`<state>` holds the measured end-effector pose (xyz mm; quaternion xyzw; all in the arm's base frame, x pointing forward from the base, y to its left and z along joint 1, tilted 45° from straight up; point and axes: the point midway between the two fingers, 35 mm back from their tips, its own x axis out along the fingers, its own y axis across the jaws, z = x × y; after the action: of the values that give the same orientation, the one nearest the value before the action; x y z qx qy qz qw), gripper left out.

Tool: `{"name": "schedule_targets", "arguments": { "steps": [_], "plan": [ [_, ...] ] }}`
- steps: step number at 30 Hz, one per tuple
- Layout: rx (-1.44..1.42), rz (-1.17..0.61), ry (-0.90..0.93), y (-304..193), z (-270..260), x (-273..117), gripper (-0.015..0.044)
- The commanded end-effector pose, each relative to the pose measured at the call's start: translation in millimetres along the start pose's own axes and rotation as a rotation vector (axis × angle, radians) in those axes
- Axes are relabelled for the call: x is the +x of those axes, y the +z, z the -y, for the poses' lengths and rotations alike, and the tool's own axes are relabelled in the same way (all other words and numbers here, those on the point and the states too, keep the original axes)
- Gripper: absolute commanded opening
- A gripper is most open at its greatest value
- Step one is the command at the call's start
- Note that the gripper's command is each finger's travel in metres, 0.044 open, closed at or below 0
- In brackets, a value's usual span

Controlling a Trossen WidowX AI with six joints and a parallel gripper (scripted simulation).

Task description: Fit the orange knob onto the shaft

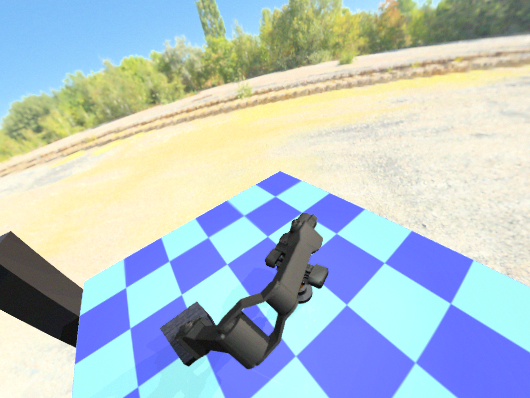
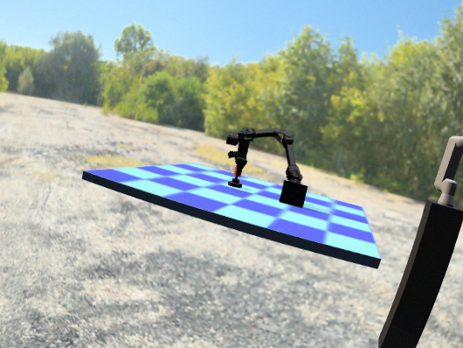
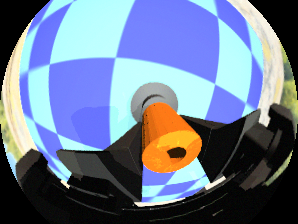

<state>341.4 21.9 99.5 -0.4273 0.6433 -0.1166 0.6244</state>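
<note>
black arm (image 2: 266, 132), checkered board (image 2: 245, 216), trees (image 2: 306, 83)

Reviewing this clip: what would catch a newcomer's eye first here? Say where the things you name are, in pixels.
The bright orange knob (image 3: 170, 135), clamped between the dark fingers of the gripper (image 2: 236, 170) (image 3: 160, 121), above the round pedestal (image 1: 305, 296) (image 2: 235, 184) (image 3: 141, 96). Next, the blue-and-cyan checkered board (image 1: 320, 345) (image 2: 249, 214) (image 3: 82, 90) under the black arm (image 1: 245, 340) (image 2: 290, 153). Behind it all, sunlit trees (image 1: 310, 30) (image 2: 306, 79) line pale open ground.
</note>
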Motion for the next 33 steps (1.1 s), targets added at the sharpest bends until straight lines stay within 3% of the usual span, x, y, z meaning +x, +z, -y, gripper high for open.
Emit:
{"name": "schedule_targets", "arguments": {
  "steps": [1, 33],
  "plan": [
    [0.006, 0.005, 0.002, -0.8, 1.6, -2.8, 0.0000],
    [0.006, 0.005, 0.002, -0.1, 0.2, -0.6, 0.0000]
  ]
}}
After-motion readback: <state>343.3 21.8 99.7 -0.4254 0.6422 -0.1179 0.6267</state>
